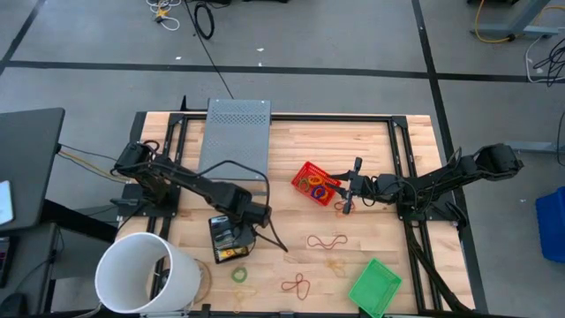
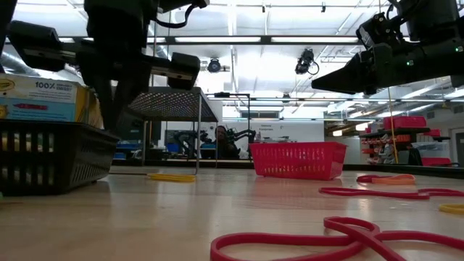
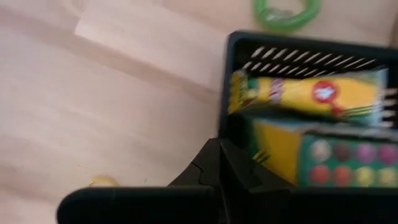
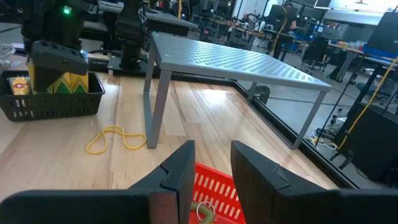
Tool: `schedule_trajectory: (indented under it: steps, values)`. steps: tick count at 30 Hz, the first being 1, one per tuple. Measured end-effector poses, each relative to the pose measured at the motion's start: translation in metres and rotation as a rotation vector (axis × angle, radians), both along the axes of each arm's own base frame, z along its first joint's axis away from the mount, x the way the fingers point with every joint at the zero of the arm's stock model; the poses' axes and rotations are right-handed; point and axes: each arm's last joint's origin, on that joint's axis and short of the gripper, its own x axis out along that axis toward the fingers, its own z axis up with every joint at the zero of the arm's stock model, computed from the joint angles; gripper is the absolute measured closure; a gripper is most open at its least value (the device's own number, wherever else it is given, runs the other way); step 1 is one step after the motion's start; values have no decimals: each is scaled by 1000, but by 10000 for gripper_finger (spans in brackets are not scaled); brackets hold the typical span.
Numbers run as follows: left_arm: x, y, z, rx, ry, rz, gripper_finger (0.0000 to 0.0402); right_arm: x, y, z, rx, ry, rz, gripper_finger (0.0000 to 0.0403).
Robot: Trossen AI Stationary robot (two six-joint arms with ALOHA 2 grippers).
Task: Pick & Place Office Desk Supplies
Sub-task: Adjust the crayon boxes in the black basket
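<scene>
My left gripper (image 1: 237, 231): jaws pressed together over black slotted plastic basket (image 1: 229, 239).
My right gripper (image 4: 210, 163): jaws part-spread, empty, above red mesh plastic basket (image 1: 315, 183).

We see a pale wooden worktop (image 1: 291, 150) with light plank grain, a black slotted plastic basket (image 3: 298, 56) holding yellow-and-green cardboard crayon boxes (image 3: 311, 93), one showing rows of coloured dots, a bright red plastic mesh basket (image 1: 314, 183), a green plastic tray (image 1: 374, 284), a grey perforated metal shelf (image 1: 237, 132), a white bucket (image 1: 146, 272), and thin red rubber-band loops (image 1: 297, 283)
</scene>
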Motion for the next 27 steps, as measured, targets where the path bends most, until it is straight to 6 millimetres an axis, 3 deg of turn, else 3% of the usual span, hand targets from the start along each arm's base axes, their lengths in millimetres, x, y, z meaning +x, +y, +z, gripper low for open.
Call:
schedule_trajectory:
  steps: [7, 16, 21, 27]
  values:
    - [-2, -2, 0, -67, 39, 3, 401, 0, 0, 0, 3, -1, 0, 293]
    - [7, -1, 3, 15, -87, 45, 401, 0, 2, -2, 42, 11, 68, 293]
    - [17, 2, 6, 45, -195, 116, 401, 1, 4, -6, 100, 71, 120, 293]
    - [16, 7, 6, 11, -152, 118, 401, 11, 5, -1, 133, 173, 94, 293]
